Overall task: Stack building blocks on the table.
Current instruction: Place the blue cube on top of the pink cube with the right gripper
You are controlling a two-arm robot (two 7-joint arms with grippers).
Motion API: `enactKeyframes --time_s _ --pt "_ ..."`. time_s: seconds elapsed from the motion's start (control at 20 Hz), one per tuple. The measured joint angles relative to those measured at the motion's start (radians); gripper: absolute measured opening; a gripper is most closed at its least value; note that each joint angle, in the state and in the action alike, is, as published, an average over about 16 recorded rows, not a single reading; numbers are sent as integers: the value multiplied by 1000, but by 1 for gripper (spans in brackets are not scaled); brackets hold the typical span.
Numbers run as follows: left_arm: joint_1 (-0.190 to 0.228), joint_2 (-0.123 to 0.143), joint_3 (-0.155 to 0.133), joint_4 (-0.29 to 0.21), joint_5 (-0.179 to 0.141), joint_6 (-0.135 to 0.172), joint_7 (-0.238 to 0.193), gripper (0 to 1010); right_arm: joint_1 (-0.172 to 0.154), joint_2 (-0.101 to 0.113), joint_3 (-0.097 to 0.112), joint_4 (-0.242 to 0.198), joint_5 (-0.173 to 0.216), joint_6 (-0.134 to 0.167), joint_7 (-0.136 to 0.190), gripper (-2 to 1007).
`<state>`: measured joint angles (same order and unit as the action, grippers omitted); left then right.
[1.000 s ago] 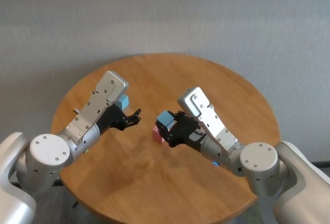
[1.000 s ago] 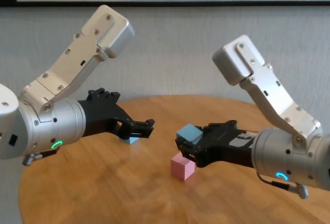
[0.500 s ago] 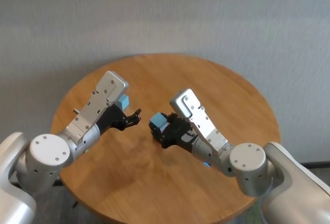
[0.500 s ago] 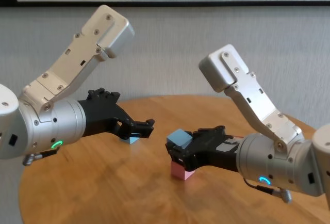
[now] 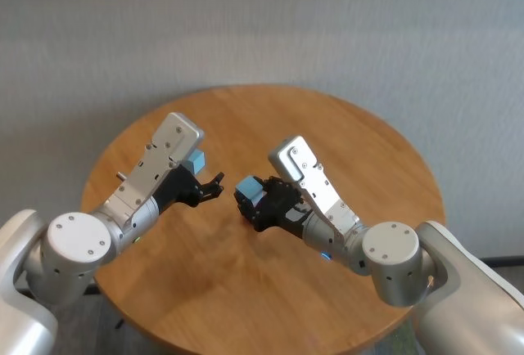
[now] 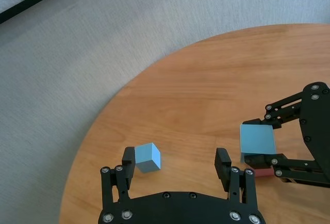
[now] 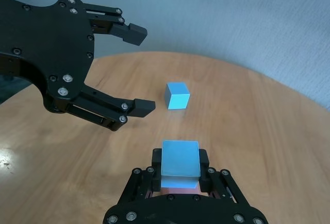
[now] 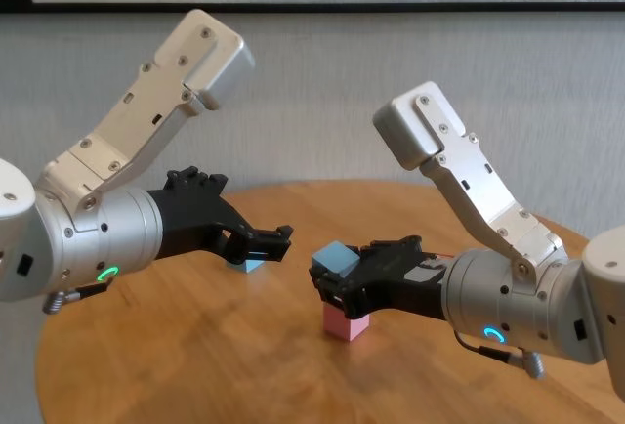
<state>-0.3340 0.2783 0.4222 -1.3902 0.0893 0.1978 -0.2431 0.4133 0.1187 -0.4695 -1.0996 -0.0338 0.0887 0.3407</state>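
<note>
My right arm reaches in from the right, forearm slanting low over the round wooden surface (image 5: 360,150), wrist angled toward the middle. My right gripper (image 8: 330,285) is clenched on a light blue block (image 8: 334,257), one finger pressed against each opposite side. That block sits directly above the pink block (image 8: 346,323), which rests on the surface near the centre; from the chest view the blue one seems just over the pink one's top, but I cannot tell whether they are touching. In my right wrist view the held block (image 7: 180,158) fills the gap between my fingers, with a strip of pink showing beneath it.

My left arm comes in from the left, elbow raised high and forearm sloping down toward the middle. My left gripper (image 8: 262,241) hangs released, jaws spread wide, holding nothing, above the surface. The second blue block (image 6: 147,157) lies on the surface just beyond its fingertips, apart from the other two and toward my left.
</note>
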Motion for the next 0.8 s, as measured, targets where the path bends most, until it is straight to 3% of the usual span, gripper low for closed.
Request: enactKeyframes --time_s 0.8 --pt "0 0 0 0 0 0 0 1002 29 -22 5 74 -2 -20 -10 365"
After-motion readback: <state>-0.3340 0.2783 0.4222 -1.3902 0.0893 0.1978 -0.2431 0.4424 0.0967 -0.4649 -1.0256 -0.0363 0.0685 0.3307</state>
